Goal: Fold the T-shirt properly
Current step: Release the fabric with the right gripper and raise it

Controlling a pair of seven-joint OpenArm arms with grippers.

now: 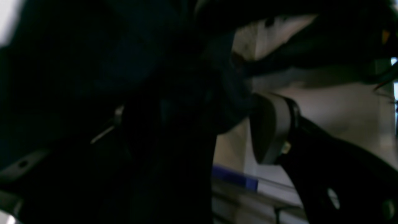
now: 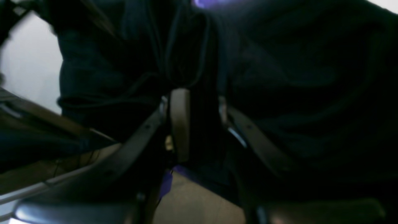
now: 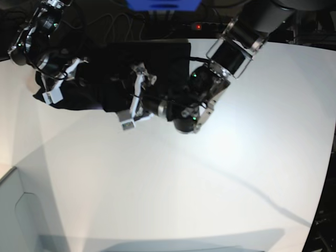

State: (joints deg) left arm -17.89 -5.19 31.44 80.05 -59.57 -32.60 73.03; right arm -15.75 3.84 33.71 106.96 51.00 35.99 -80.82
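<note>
The black T-shirt [image 3: 131,63] lies bunched at the far side of the white table [image 3: 210,184]. The left gripper [image 3: 135,97] is spread wide. The right gripper [image 2: 199,124] pinches cloth. It looks soft and floppy; grab an edge.

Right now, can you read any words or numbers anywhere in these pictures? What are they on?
No text can be read in any view.
T-shirt: plain black, no print shows; a purplish patch by the neck in the right wrist view is too blurred to read.
Blue thing at the far table edge: no letters show.
Red light beside it: a dot, not a sign.
</note>
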